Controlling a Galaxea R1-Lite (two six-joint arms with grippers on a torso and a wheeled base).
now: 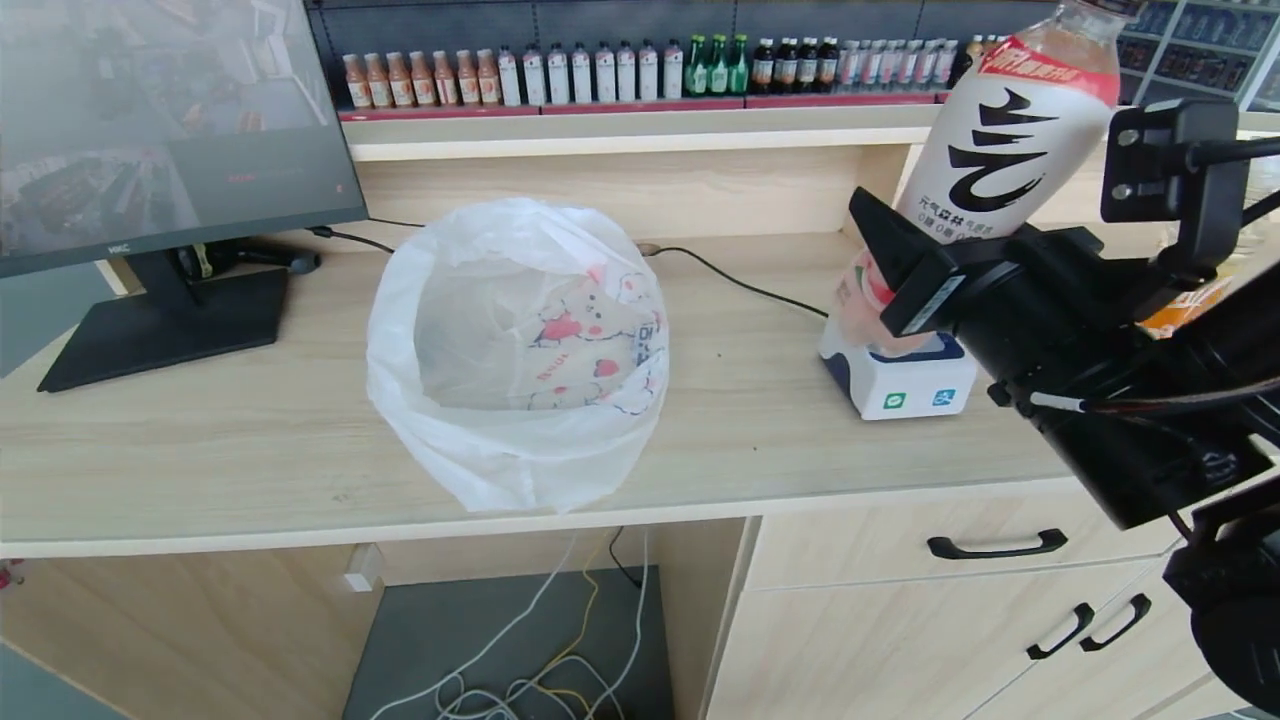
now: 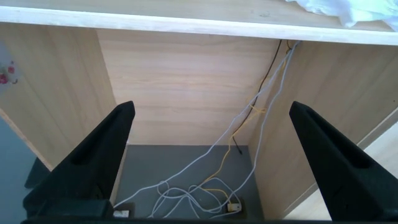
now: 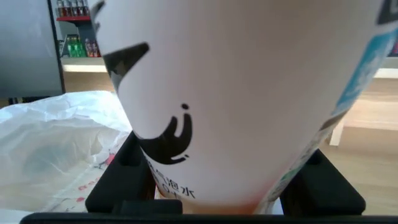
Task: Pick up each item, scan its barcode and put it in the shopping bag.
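So here's where we're at: the right end effector [image 1: 925,262] is clamped on the big bottle [image 1: 1000,140] around its lower half. The bottle is white-labelled with pinkish drink inside, and it's tilted with the cap up and away toward the robot's right. Its bottom end sits right over the little white-and-blue scanner [image 1: 905,385] on the right part of the bench [image 1: 200,440], though we can't tell if the two actually touch. From the right wrist camera the bottle [image 3: 249,81] is huge, with one dark finger [image 3: 118,180] on either side of it and the bag [image 3: 56,137] off behind. The shopping bag [image 1: 500,470] is white, thin plastic, standing open in the middle of the bench, well apart from the scanner. Some hearts-and-bears print shows through its wall, but we can't tell if that's on the bag or on something inside. The left end effector [image 2: 212,109] is off the bench's front edge, above bench level, with its fingers wide apart and nothing between them, pointing into the nook under the bench where loose cables [image 2: 205,193] lie tangled. A monitor [image 1: 170,110] stands at the left end, and a shelf of drinks [image 1: 640,70] runs along the back.
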